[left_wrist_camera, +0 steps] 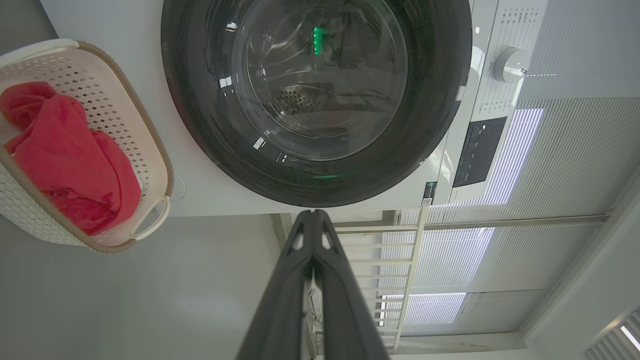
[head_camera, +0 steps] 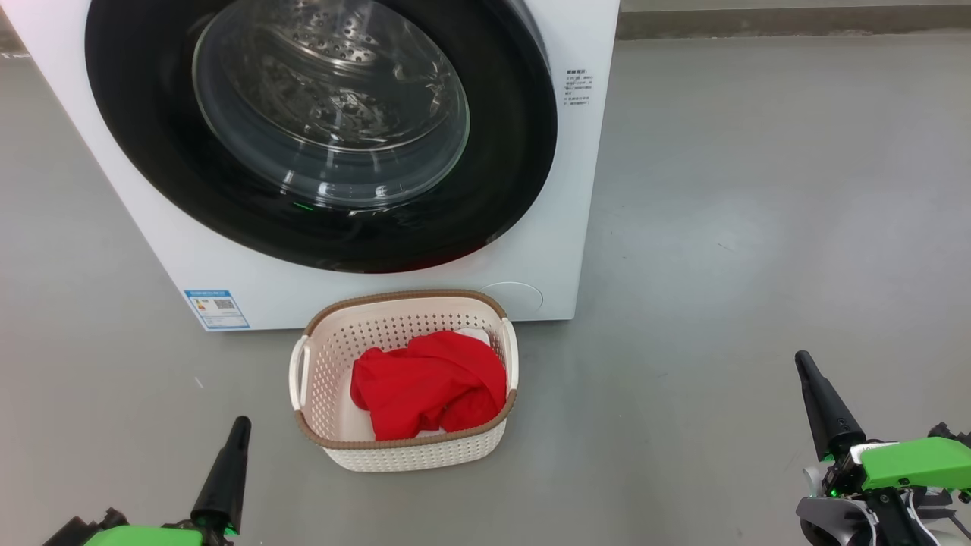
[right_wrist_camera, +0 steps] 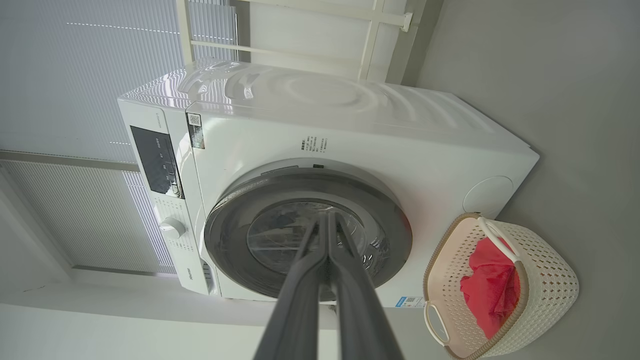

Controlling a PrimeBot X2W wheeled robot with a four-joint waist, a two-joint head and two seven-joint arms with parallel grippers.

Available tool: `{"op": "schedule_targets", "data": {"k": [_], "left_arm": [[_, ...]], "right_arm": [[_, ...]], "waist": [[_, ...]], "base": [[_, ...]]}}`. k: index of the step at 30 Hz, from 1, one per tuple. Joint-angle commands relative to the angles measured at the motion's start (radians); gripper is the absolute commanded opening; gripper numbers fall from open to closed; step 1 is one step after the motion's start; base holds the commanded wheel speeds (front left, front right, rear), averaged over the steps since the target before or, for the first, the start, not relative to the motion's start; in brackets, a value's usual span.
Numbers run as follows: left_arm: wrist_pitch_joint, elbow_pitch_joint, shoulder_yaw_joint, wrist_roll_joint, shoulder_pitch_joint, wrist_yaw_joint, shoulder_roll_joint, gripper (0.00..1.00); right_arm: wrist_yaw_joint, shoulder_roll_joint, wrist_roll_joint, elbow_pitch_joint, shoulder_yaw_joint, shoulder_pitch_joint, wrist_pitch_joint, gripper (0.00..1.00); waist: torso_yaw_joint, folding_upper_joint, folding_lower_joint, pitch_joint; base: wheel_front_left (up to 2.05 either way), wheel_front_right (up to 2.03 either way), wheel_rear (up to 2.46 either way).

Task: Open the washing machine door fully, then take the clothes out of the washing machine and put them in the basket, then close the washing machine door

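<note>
The two dark fingers of the left gripper (head_camera: pixel 240 431) are pressed together with nothing between them, held low over the grey floor (head_camera: pixel 758 227) at the lower left of the head view. The right gripper (head_camera: pixel 806 368) is likewise closed and empty, set well apart from it at the lower right, its fingers slanted up and to the left. Between the two, though touched by neither, the basket (head_camera: pixel 416 455) is stood on the floor just in front of the washing machine (head_camera: pixel 531 258), its brown rim near the machine's white front panel. The clothes (head_camera: pixel 428 383) are piled in the basket as a crumpled red bundle toward its right side, with what appears to be a white part showing at the far edge. Behind the basket, the washing machine door (head_camera: pixel 326 114) is seen shut against the front of the machine, its glossy black rim flush and the steel drum (head_camera: pixel 334 45) visible through the glass bowl. A blue label sticker (head_camera: pixel 217 309) is fixed at the machine's lower left corner, and small printed text (head_camera: pixel 578 89) is placed to the right of the door.
</note>
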Motion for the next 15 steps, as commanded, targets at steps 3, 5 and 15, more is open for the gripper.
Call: {"op": "schedule_targets", "data": {"k": [3, 5, 15], "left_arm": [[0.004, -0.022, 0.035, -0.006, -0.046, -0.008, 0.011, 0.00], [0.004, -0.022, 0.035, -0.006, -0.046, -0.008, 0.011, 0.00], [0.004, -0.022, 0.035, -0.006, -0.046, -0.008, 0.011, 0.00]], "right_arm": [[0.001, -0.011, 0.004, -0.025, 0.013, -0.045, 0.003, 0.00], [0.001, -0.011, 0.004, -0.024, 0.013, -0.045, 0.004, 0.00], [0.001, -0.010, 0.003, -0.024, 0.012, -0.045, 0.004, 0.00]], "waist": [[0.000, 0.0000, 0.0000, 0.000], [0.000, 0.0000, 0.0000, 0.000], [0.000, 0.0000, 0.0000, 0.000]], "base": [[0.00, 0.00, 0.00], [0.00, 0.00, 0.00], [0.00, 0.00, 0.00]]}}
